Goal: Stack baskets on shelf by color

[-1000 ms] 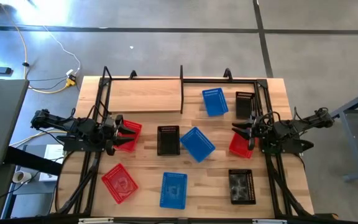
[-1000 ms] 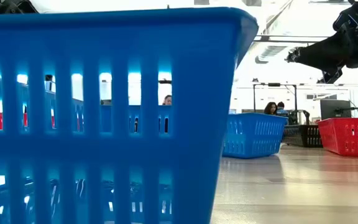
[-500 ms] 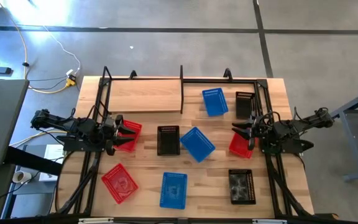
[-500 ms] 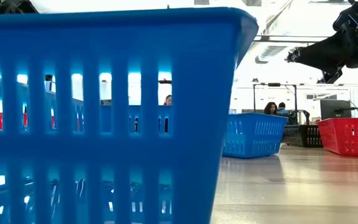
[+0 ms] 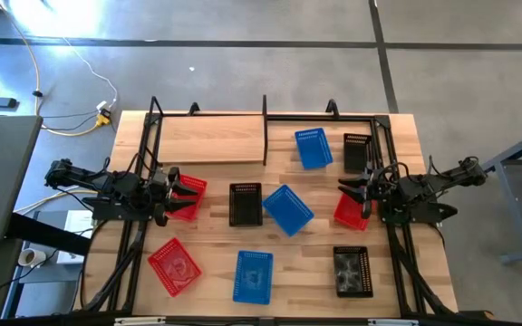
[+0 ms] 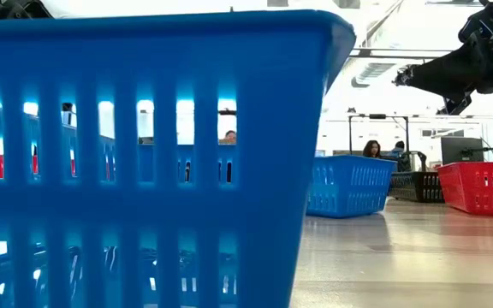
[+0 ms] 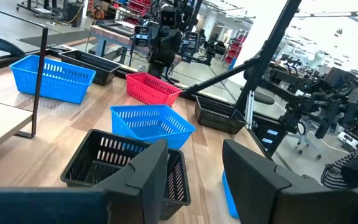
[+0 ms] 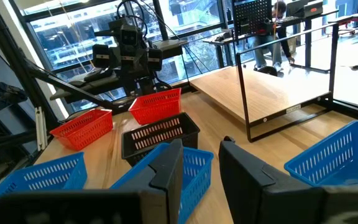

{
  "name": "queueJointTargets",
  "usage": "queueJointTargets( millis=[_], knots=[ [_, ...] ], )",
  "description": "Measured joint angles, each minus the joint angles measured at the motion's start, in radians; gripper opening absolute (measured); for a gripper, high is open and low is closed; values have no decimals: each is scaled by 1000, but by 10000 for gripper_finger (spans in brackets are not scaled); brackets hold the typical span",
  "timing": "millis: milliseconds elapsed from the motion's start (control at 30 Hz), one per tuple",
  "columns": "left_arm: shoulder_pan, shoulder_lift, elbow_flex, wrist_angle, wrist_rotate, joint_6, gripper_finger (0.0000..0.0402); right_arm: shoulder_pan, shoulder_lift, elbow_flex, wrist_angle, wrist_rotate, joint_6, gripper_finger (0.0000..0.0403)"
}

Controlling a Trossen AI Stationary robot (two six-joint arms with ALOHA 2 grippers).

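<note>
Baskets, nine in all, lie scattered singly across the tabletop (image 5: 207,243); I see none stacked, and the shelf (image 5: 211,138) board is bare, so everything remains. My left gripper (image 5: 175,196) and right gripper (image 5: 350,193) hover part-open, holding nothing.

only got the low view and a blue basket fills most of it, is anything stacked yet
Observer: No, the high view shows all nine baskets lying singly; your blocker is likely the near blue basket.
Operator: where are the arms
Observer: The left gripper hovers over a red basket at table left, the right gripper over another red basket; both have their fingers open.
Operator: anything on the shelf
Observer: A far blue basket and a black basket sit right of the shelf's divider.
</note>
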Motion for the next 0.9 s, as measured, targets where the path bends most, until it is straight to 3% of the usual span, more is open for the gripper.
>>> queueJointTargets(
  millis=[367, 600, 900],
  knots=[
    [0, 0, 0, 0, -1, 0, 145, 0, 0, 0, 0, 0, 0, 91],
    [0, 0, 0, 23, -81, -16, 145, 0, 0, 0, 0, 0, 0, 91],
    [0, 0, 0, 35, -91, -28, 145, 0, 0, 0, 0, 0, 0, 91]
  ],
)
